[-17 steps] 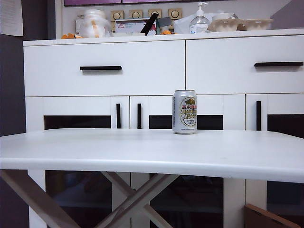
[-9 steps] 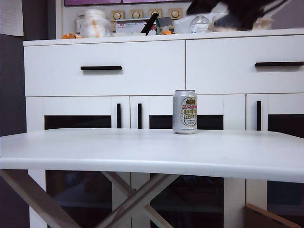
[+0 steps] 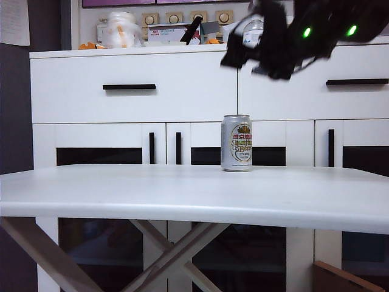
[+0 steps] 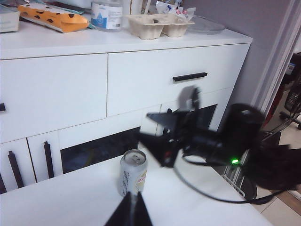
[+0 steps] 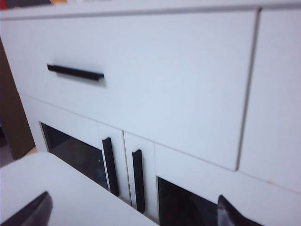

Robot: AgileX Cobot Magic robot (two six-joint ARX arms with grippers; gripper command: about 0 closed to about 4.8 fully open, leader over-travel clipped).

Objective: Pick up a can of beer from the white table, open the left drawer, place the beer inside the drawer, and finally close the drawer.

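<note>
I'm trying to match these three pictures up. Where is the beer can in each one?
Exterior view: the can of beer stands upright on the white table, right of centre, below the open right gripper.
Left wrist view: the can is low and centre, just beyond the shut left gripper.
Right wrist view: not in it.
Shared landmark: the left drawer.

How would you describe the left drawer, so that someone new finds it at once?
Behind the white table stands a white cabinet with two wide drawers side by side. The left drawer is the one whose short black handle sits left of centre; its neighbour's handle sits to the right.
</note>
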